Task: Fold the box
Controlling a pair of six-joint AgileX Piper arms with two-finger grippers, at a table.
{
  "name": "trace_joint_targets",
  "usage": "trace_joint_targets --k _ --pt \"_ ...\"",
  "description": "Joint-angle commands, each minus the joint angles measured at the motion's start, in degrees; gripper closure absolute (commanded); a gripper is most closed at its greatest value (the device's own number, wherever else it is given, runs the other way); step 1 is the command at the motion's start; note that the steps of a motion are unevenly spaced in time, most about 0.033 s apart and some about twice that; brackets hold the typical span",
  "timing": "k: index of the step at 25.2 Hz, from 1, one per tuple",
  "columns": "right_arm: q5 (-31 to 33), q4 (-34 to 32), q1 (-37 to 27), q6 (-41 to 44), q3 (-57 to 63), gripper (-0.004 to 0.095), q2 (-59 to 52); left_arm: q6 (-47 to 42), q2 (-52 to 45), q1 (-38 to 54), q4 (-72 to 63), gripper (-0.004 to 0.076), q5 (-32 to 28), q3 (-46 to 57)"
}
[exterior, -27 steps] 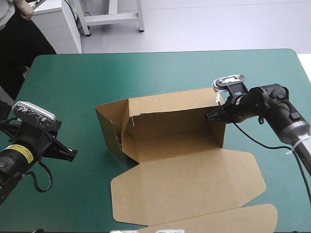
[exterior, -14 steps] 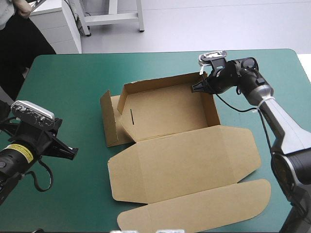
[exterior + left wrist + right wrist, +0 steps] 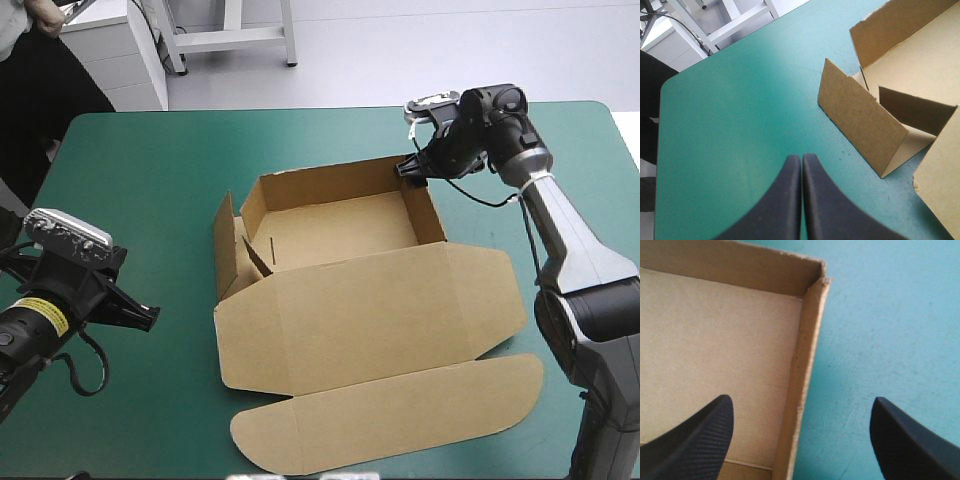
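Observation:
The brown box (image 3: 340, 235) lies on the teal-green cover as an open tray, with its back and right walls raised. Its lid (image 3: 370, 320) lies flat toward the front, and a loose flap (image 3: 226, 250) stands at its left end. My right gripper (image 3: 411, 168) is at the tray's far right corner. In the right wrist view it (image 3: 802, 402) is open and straddles the right wall (image 3: 807, 330) without gripping it. My left gripper (image 3: 140, 318) is shut and empty, well left of the box. In the left wrist view its tip (image 3: 801, 160) points at the bare cover, left of the standing flap (image 3: 860, 120).
The table's far edge (image 3: 330, 107) runs a short way beyond the tray and my right gripper. A wide stretch of teal-green cover (image 3: 150, 190) separates my left gripper from the box. The lid's rounded tuck flap (image 3: 400, 415) reaches close to the front edge.
The box has tipped down from standing on its side to lying flat and has shifted toward the far edge. My right gripper moved with it, then opened and let go of the right wall. The left arm stayed still.

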Motion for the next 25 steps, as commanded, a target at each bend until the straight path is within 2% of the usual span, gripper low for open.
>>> trace_joint_targets --k 1,5,12,16,25 --pt "1.8 0.0 -1.1 0.0 -3.3 0.0171 -6.2 -0.5 -0.2 0.1 1.7 0.0731 -3.2 -1.3" --pt "1.8 2.4 -1.2 -0.2 -3.3 0.0171 -11.6 -0.5 -0.2 0.1 1.5 0.0731 -3.2 -1.3" --pt "1.8 2.7 -1.2 -0.4 -3.3 0.0171 -13.5 -0.5 -0.2 0.1 1.4 0.0731 -3.1 -1.3" --pt "1.8 2.7 -1.2 -0.4 -3.3 0.0171 -11.4 -0.6 -0.2 0.1 1.3 0.0731 -3.1 -1.3" --pt "1.8 4.7 -1.2 0.4 -3.3 0.0171 1.2 -1.9 -0.2 0.1 1.5 0.0731 -3.2 -1.3"
